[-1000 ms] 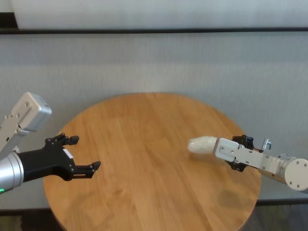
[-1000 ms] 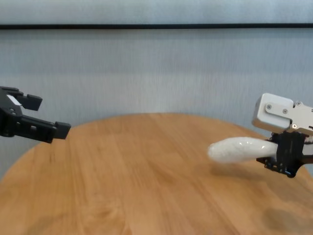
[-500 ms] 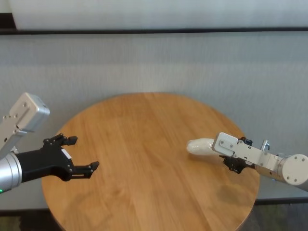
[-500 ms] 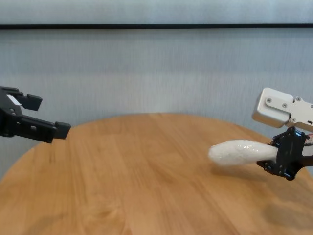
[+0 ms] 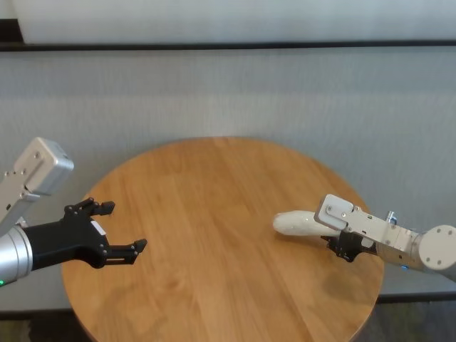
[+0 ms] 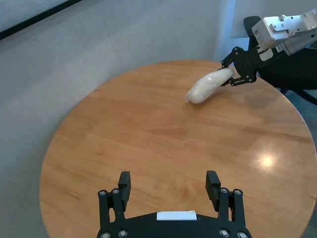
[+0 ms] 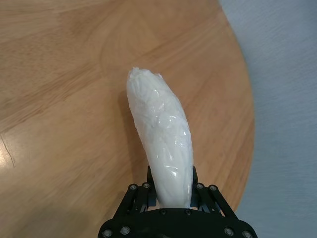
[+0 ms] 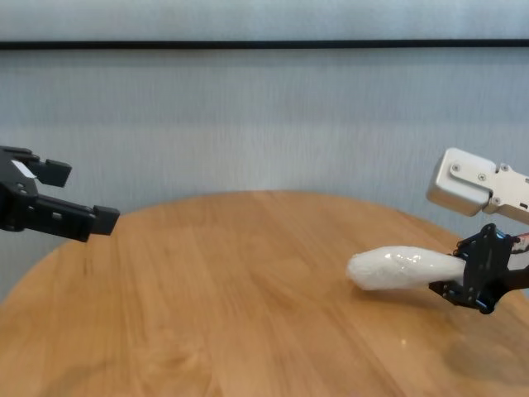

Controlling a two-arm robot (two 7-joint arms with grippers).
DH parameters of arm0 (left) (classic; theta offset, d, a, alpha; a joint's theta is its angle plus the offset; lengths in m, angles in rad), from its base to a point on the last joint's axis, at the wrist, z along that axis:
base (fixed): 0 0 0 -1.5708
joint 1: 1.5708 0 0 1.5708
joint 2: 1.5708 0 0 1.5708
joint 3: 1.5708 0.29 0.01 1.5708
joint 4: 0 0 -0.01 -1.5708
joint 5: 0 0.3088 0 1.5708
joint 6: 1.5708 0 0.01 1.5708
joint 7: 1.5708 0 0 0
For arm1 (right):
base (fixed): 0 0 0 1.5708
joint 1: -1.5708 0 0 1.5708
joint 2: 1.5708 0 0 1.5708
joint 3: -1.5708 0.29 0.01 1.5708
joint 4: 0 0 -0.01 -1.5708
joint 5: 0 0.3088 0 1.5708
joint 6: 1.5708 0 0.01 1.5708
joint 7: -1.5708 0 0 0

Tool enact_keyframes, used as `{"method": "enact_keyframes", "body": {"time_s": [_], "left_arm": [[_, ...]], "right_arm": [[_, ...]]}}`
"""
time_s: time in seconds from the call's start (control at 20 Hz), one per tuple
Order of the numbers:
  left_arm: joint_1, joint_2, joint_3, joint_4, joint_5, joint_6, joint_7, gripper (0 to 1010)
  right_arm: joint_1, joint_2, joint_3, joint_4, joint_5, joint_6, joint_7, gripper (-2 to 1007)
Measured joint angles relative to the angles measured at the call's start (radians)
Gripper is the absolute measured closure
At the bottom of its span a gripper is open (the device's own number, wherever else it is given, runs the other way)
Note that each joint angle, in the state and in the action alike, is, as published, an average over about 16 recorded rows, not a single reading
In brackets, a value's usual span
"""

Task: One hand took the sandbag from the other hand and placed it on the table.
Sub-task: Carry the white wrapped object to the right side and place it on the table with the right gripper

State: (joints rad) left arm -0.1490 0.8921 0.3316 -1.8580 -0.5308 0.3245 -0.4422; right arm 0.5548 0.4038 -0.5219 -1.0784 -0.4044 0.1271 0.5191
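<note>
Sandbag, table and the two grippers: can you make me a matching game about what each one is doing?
Things:
1. sandbag
2. left gripper
3. right gripper
4. table

States:
A. open, holding nothing, at the table's left edge
B. round, wooden, under everything
C. white, its rounded end low at the tabletop
D. shut on the bag's narrow end

Pairs: 1-C, 2-A, 3-D, 4-B

The table is round, with a light orange-brown wooden top of grained planks. On its right side, near the rim, lies the sandbag, a soft white sausage-shaped bag in clear crinkly plastic. The bag's rounded end points toward the table's middle and seems to rest on the wood, while its other end, nearer the rim, sits clamped in the right gripper
</note>
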Motion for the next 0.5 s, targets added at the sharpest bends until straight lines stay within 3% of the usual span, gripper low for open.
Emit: {"method": "enact_keyframes", "body": {"time_s": [0.5], "left_arm": [[0.0,0.0,0.0,0.0,0.0,0.0,0.0,10]], "right_arm": [[0.008,-0.002,-0.001,0.015,0.034,-0.001,0.005,673]]}}
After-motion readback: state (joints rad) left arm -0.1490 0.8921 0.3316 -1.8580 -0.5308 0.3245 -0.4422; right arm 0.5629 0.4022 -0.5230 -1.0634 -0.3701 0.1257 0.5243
